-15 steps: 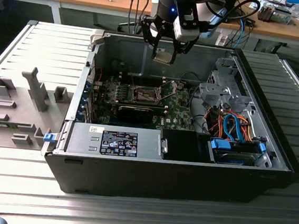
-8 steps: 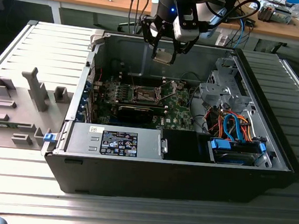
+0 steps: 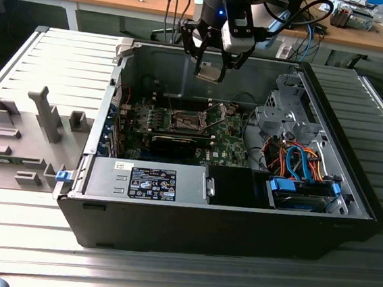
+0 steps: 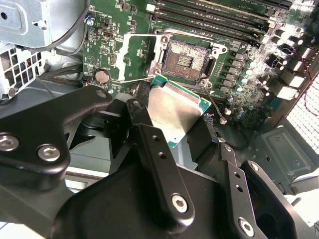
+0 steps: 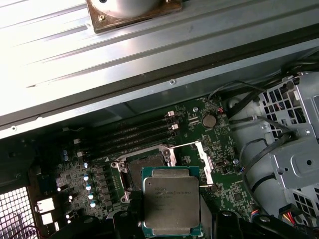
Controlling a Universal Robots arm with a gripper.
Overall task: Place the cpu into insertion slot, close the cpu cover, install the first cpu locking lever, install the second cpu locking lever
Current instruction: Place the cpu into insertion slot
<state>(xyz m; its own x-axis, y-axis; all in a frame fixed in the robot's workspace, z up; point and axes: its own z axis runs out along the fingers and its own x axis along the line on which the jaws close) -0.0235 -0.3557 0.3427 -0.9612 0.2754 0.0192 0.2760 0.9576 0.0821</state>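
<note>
The cpu [image 3: 209, 72], a flat square chip with a silver top and green edge, hangs above the open computer case with my gripper [image 3: 213, 63] shut on it. In both wrist views the cpu [image 4: 174, 112] [image 5: 171, 199] sits between the black fingers [image 4: 149, 144], tilted over the motherboard. The insertion slot [image 3: 185, 121] [image 4: 189, 59] lies below it with its dark centre bare; the chip partly hides the insertion slot [image 5: 144, 162] in the first wrist view. The cpu cover [image 4: 122, 55] [image 5: 204, 159], a thin silver frame, is swung open beside the socket.
The motherboard [image 3: 229, 144] lies at the bottom of the case, with memory sticks [image 4: 209, 15] beside the socket. A power supply [image 3: 150, 180], a drive cage [image 3: 283, 111] and orange and blue cables [image 3: 298, 160] fill the case's near and right sides. A grey fixture tray [image 3: 37, 122] lies outside.
</note>
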